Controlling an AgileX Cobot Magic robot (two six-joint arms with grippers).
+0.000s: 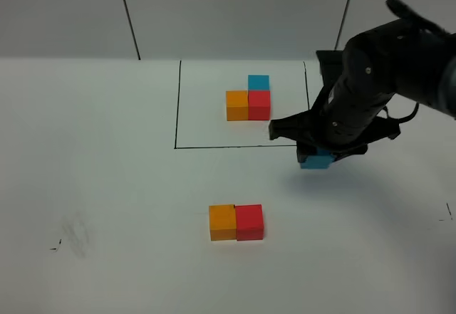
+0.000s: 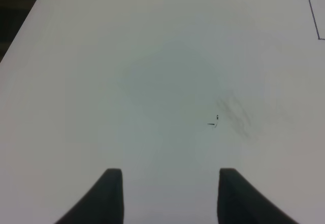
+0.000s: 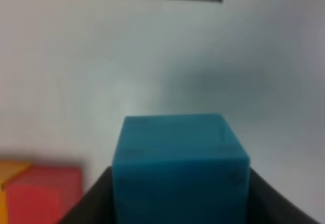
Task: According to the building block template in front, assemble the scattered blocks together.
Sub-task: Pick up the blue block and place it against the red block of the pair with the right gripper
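The right tool (image 1: 318, 154) is clamped on a small plain cyan-blue cube (image 3: 180, 168), held off the white surface (image 1: 107, 186) just outside the near right corner of the black-line frame (image 1: 176, 107) around the L-shaped cube template (image 1: 249, 100). Nearer than that frame, a plain orange cube (image 1: 222, 222) and red cube (image 1: 249, 222) sit touching, edges flush, with open surface around them. The left tool (image 2: 170, 193) hangs with its fingers apart.
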